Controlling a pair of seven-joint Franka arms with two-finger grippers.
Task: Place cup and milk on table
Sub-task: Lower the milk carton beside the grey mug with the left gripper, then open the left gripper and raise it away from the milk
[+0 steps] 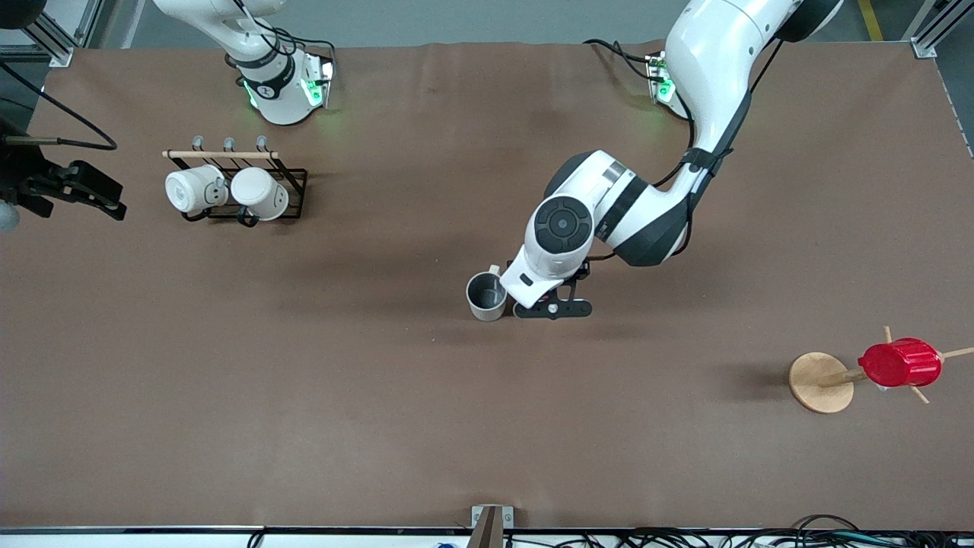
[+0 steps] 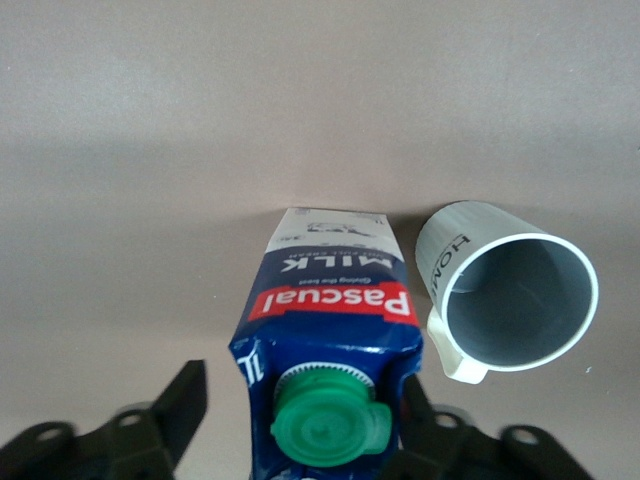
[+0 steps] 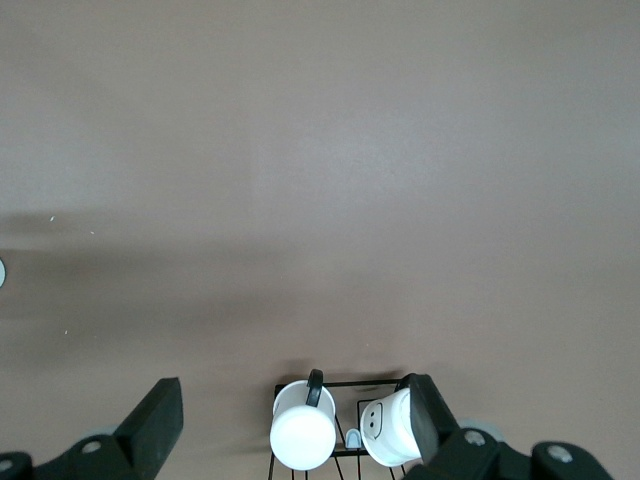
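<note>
The cup (image 1: 485,295), off-white with a dark grey inside, stands upright on the brown table (image 1: 304,396) near its middle. In the left wrist view the cup (image 2: 510,300) is right beside the blue and white milk carton (image 2: 330,300) with its green cap. The carton stands on the table. My left gripper (image 2: 300,385) is open around the carton's top, with one finger (image 2: 185,400) clearly apart from it. In the front view the left gripper (image 1: 552,307) and its hand hide the carton. My right gripper (image 1: 103,199) waits open and empty in the air at the right arm's end of the table; it also shows in the right wrist view (image 3: 290,395).
A black wire rack (image 1: 293,183) with a wooden rail holds two white mugs (image 1: 228,190) near the right arm's base. A red ribbed cup (image 1: 899,363) hangs on a wooden peg stand (image 1: 820,382) toward the left arm's end, nearer the front camera.
</note>
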